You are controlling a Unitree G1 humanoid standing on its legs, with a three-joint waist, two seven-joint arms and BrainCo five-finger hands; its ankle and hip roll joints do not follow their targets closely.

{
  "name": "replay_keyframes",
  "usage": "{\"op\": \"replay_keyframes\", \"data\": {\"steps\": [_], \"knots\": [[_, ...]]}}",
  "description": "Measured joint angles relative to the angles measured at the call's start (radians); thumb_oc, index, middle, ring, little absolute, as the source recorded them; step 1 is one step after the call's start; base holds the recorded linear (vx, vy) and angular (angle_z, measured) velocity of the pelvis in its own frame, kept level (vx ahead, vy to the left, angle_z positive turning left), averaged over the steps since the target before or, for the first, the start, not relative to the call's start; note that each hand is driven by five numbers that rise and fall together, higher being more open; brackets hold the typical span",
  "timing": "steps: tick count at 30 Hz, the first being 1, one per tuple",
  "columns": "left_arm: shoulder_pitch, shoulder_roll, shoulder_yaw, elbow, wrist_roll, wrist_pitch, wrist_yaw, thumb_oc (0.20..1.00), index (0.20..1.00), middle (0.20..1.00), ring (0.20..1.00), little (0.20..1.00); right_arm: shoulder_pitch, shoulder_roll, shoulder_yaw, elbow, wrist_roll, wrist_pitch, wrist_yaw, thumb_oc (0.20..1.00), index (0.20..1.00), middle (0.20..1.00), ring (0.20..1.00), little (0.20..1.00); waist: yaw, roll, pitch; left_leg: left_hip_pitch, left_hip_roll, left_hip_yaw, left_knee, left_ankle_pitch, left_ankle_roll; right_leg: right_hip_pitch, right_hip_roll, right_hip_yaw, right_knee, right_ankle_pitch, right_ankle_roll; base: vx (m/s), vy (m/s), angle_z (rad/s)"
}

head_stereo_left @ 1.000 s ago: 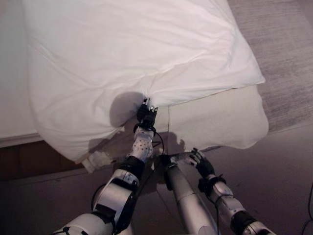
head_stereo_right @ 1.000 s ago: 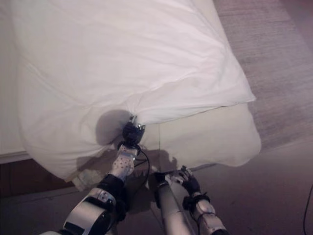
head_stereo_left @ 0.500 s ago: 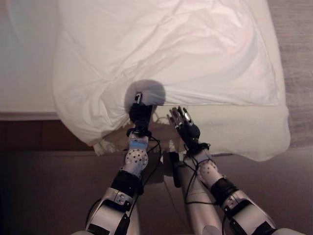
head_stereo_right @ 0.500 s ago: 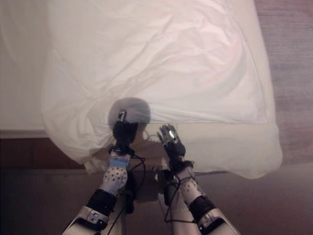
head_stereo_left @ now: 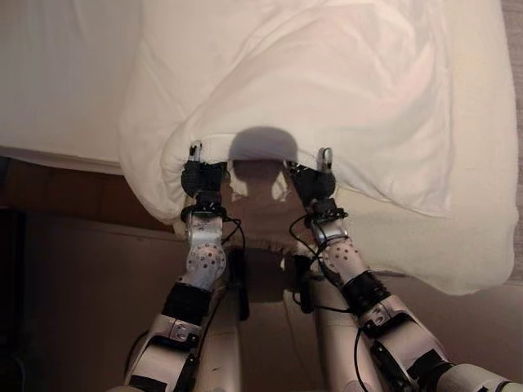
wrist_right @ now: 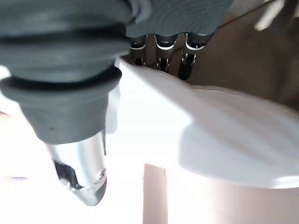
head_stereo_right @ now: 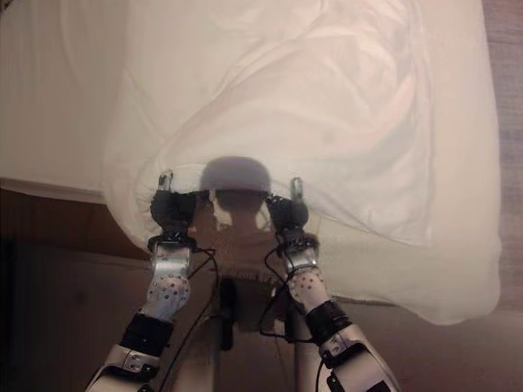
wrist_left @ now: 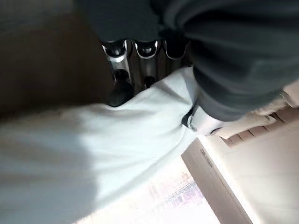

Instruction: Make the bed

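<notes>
A white rumpled duvet (head_stereo_left: pixel 343 90) lies across the bed, its near edge hanging over the bed's foot. My left hand (head_stereo_left: pixel 203 176) is shut on that edge, fingers (wrist_left: pixel 145 51) curled under the cloth (wrist_left: pixel 117 135) and thumb (wrist_left: pixel 210 116) on top. My right hand (head_stereo_left: pixel 313 184) is open at the same edge a hand's width to the right, its fingers (wrist_right: pixel 161 51) behind the cloth (wrist_right: pixel 210 126) and thumb (wrist_right: pixel 79 158) over it. Between the two hands the edge runs nearly straight.
Bare white sheet (head_stereo_left: pixel 57 73) shows on the mattress left of the duvet. A cream blanket corner (head_stereo_left: pixel 458 253) hangs off the bed at the right. The dark wooden bed frame (head_stereo_left: pixel 73 184) and brown carpet (head_stereo_left: pixel 82 286) lie below.
The camera has shifted. My right hand, open beside the left half a second ago, has moved, still open, to the duvet's edge; the hands now stand apart. The left hand kept its hold.
</notes>
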Motion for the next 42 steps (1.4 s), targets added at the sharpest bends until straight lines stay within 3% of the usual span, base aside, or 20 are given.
{"op": "replay_keyframes", "data": {"steps": [10, 18, 25, 33, 42], "knots": [[0.017, 0.006, 0.021, -0.013, 0.032, 0.002, 0.027, 0.2, 0.2, 0.2, 0.2, 0.2, 0.002, -0.036, -0.061, 0.007, -0.002, -0.012, -0.119, 1.0, 1.0, 1.0, 1.0, 1.0, 0.0, 0.015, 0.008, -0.007, 0.002, 0.003, 0.003, 0.0, 0.0, -0.01, -0.001, 0.0, 0.0, 0.002, -0.005, 0.0, 0.0, 0.0], [0.033, 0.012, 0.023, -0.023, 0.03, 0.017, 0.052, 0.2, 0.2, 0.2, 0.2, 0.2, -0.074, -0.102, -0.195, 0.214, -0.019, -0.025, -0.32, 1.0, 1.0, 1.0, 1.0, 1.0, -0.001, 0.015, 0.008, -0.003, 0.003, 0.01, 0.008, 0.0, 0.001, -0.01, -0.003, 0.005, 0.008, 0.002, -0.005, 0.0, -0.001, 0.0], [0.047, 0.015, 0.038, -0.03, 0.029, 0.018, 0.064, 0.2, 0.2, 0.2, 0.2, 0.2, -0.104, -0.158, -0.238, 0.232, -0.022, -0.033, -0.434, 1.0, 1.0, 1.0, 1.0, 1.0, -0.004, 0.015, 0.008, 0.002, 0.006, 0.018, 0.008, 0.0, 0.0, -0.012, 0.005, 0.014, 0.007, 0.002, -0.005, 0.01, -0.004, -0.05], [0.05, 0.04, 0.04, -0.034, 0.029, 0.018, 0.069, 0.2, 0.2, 0.2, 0.2, 0.2, -0.098, -0.166, -0.302, 0.213, -0.022, -0.091, -0.47, 1.0, 1.0, 1.0, 1.0, 1.0, -0.006, 0.015, 0.008, 0.0, 0.008, 0.02, 0.007, -0.001, -0.001, -0.016, 0.006, 0.016, 0.006, 0.002, -0.005, 0.0, -0.002, -0.01], [0.05, 0.045, 0.041, -0.035, 0.028, 0.018, 0.069, 0.2, 0.2, 0.2, 0.2, 0.2, -0.068, -0.199, -0.312, 0.179, -0.024, -0.106, -0.475, 1.0, 1.0, 1.0, 1.0, 1.0, -0.007, 0.015, 0.008, -0.004, 0.007, 0.021, 0.006, -0.001, -0.001, -0.02, 0.006, 0.016, 0.006, 0.003, -0.007, 0.0, 0.0, 0.0]]}}
